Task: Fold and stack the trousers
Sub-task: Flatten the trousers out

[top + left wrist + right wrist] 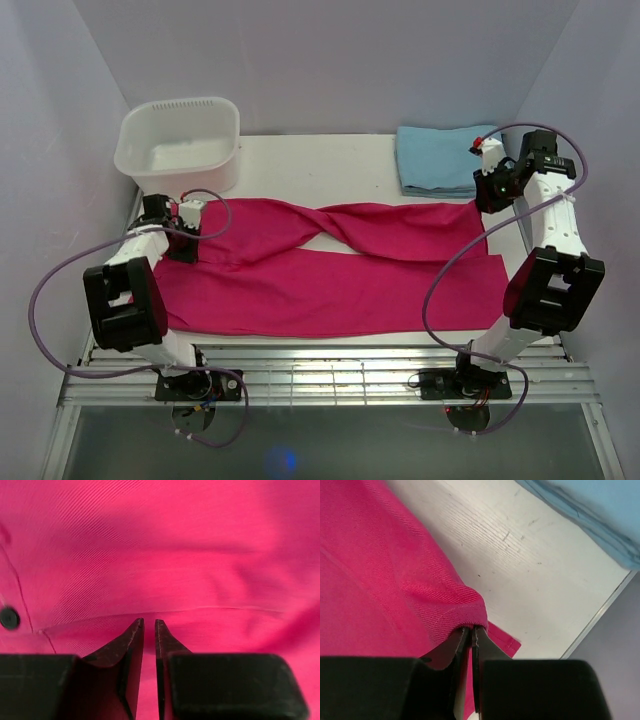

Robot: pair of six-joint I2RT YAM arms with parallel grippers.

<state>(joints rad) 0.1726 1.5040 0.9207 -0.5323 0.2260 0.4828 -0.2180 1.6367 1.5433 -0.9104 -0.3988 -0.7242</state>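
Left jaws slightly open over trousers [330, 280] waist end; right jaws pinched on leg hem corner

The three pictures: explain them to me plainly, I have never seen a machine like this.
Two white robot arms are bolted at the near edge of the table. The wide picture looks down from above and behind them. Each close-up comes from a camera on one wrist. Magenta trousers lie spread out, with a white basin and a folded light blue cloth behind. The left pincer is slightly open over the buttoned waist end. The right pincer pinches a leg hem.
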